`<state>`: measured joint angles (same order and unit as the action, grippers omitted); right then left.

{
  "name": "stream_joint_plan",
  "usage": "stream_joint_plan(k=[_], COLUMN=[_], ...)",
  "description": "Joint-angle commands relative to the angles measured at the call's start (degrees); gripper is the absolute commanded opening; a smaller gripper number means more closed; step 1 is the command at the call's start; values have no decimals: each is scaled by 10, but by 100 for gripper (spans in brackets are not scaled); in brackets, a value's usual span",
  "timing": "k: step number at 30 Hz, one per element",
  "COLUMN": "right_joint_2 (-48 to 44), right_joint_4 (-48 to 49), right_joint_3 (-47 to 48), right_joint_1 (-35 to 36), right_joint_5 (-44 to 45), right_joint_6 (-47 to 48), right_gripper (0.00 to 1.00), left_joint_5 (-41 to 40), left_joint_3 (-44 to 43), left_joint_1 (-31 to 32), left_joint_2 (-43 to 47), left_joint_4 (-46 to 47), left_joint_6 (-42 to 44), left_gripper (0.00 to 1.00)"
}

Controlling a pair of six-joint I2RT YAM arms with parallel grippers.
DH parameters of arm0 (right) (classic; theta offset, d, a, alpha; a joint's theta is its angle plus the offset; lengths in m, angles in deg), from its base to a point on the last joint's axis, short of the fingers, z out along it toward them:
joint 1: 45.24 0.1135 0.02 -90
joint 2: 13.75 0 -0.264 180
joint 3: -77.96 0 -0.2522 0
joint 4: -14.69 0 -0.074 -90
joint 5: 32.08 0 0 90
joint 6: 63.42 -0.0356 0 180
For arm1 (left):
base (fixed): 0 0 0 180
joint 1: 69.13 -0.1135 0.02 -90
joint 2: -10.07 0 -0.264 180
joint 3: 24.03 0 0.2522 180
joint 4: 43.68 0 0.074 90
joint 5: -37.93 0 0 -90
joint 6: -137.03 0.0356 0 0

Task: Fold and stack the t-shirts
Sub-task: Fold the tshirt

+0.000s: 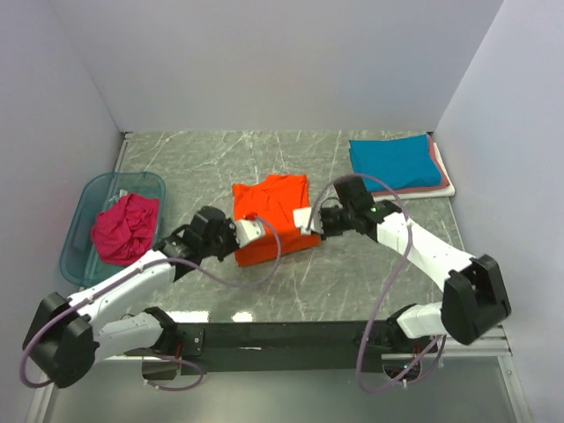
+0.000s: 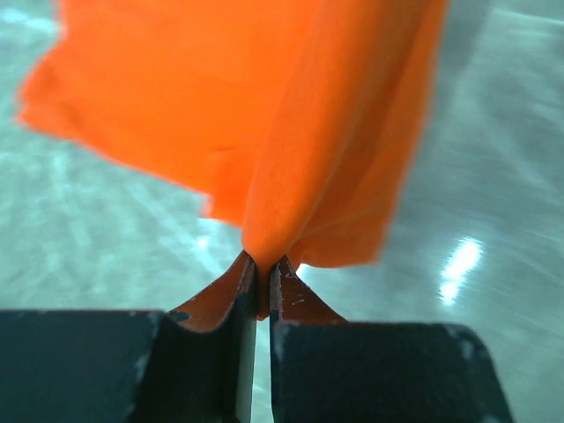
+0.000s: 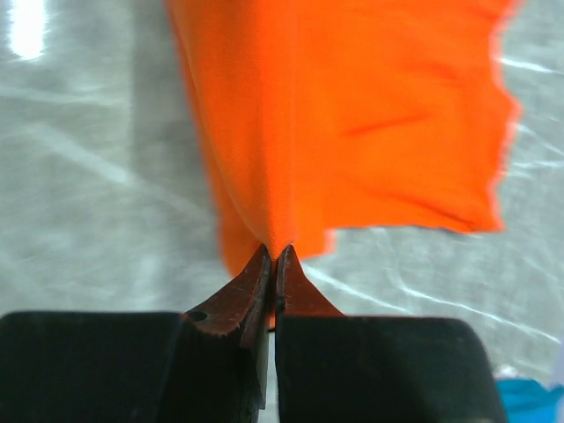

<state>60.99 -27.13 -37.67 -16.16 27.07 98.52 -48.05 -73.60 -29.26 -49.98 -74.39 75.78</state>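
Observation:
A bright orange t-shirt (image 1: 269, 210) hangs partly folded over the middle of the table. My left gripper (image 1: 254, 231) is shut on its near left edge, the cloth (image 2: 291, 132) pinched between the jaws. My right gripper (image 1: 307, 220) is shut on its near right edge, the cloth (image 3: 352, 123) bunched at the tips. A folded teal blue t-shirt (image 1: 393, 162) lies on a pink one (image 1: 434, 157) and a white one (image 1: 448, 187) at the back right. A magenta t-shirt (image 1: 125, 227) lies crumpled in the tub.
A translucent blue plastic tub (image 1: 88, 211) stands at the left edge of the grey marble table (image 1: 194, 159). White walls close in the back and both sides. A black rail (image 1: 282, 337) runs along the near edge.

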Motion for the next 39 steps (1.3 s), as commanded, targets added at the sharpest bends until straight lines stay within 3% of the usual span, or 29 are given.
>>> stream_joint_plan(k=[1,7,19,39], right_joint_2=[52,180,306,394], right_joint_4=[51,82,208,252], right_joint_3=[75,186,280,347], right_joint_1=[-16,-27,-38,-38], right_joint_5=[30,53,142,196], right_joint_6=[-56,-107,-218,-269], right_gripper=[0,0,0,0], left_joint_5=[42,113,75,68], left_joint_3=[-39,-96,-151,-229], left_joint_1=[-61,-149,-202,-219], left_joint_2=[-35,-175,-289,-406], left_joint_4=[81,135,315,323], left_joint_6=[52,83,59,47], left_gripper=[0,0,0,0])
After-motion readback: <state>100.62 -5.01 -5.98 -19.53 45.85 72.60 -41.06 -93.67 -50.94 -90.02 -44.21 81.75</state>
